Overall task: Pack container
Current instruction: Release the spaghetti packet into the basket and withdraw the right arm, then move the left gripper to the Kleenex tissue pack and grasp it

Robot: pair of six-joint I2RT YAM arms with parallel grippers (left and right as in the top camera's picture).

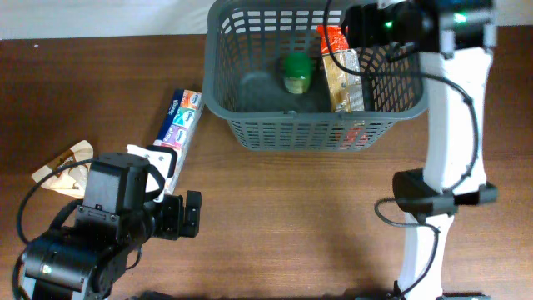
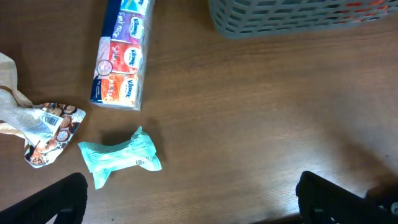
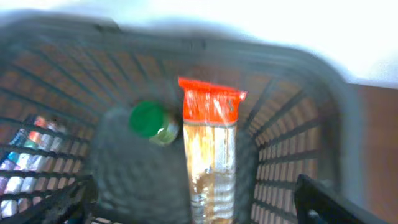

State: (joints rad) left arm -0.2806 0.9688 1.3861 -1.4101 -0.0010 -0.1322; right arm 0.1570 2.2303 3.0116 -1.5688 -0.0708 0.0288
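- Overhead: the right tool (image 1: 358, 29) hangs above the container's far right corner.
- The container (image 1: 250, 125) stands at the far middle of the desk (image 1: 316, 217). It holds a green-lidded jar (image 1: 296, 72) and an orange-topped packet (image 1: 341, 75) along its right wall.
- The left tool (image 1: 181, 215) is well to the container's front left.
- A tissue pack (image 1: 176, 125) lies just left of the container.
- Left wrist: the left tool's fingers (image 2: 56, 199) stand wide apart, gripping nothing.
- A teal packet (image 2: 121, 155) lies in front of the tissue pack, and a brown packet (image 2: 50, 124) lies left of the tissue pack.
- Right wrist (blurred): the right tool's fingers (image 3: 336, 199) stand apart over the container, with the jar just beside the packet.
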